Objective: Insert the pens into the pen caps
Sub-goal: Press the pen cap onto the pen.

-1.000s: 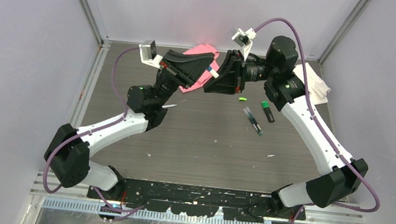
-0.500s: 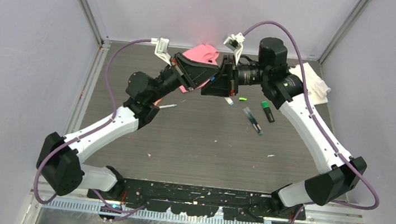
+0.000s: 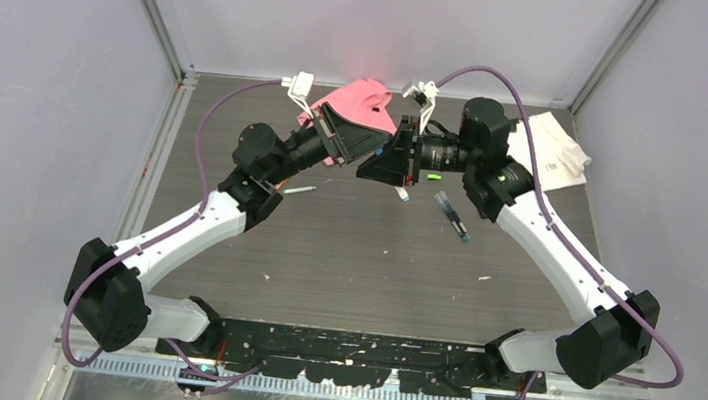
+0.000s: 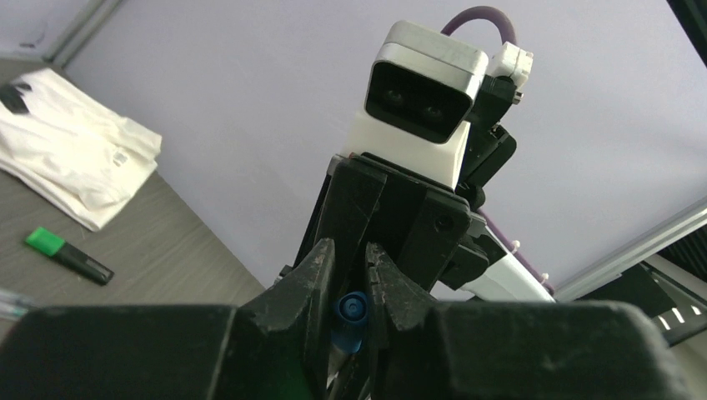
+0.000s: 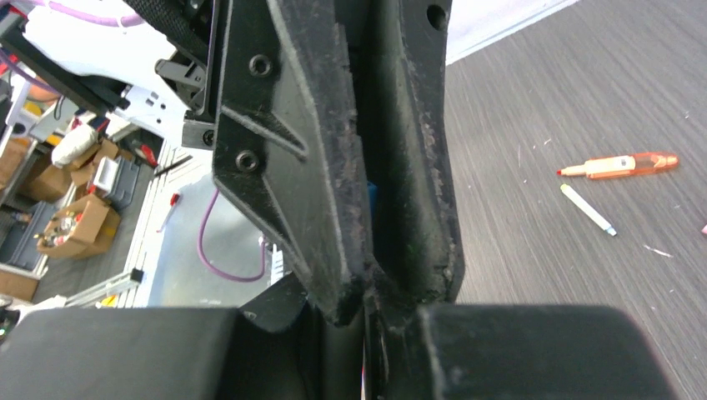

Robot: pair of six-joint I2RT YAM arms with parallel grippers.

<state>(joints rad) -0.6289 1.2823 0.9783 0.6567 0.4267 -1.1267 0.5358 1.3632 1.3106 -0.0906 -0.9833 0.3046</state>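
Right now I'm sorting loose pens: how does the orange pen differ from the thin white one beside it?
The orange pen is thicker, the white pen slimmer. In the right wrist view the orange pen lies nearly level, the white pen slants. The orange pen has a white midsection, the white pen a darker tip. Both lie flat on the table, apart.

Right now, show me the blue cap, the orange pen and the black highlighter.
blue cap (image 4: pixel 352 310), left wrist view, on its round open end.
orange pen (image 5: pixel 621 166), right wrist view, on the middle of its barrel.
black highlighter (image 4: pixel 71 257), left wrist view, on its black body.
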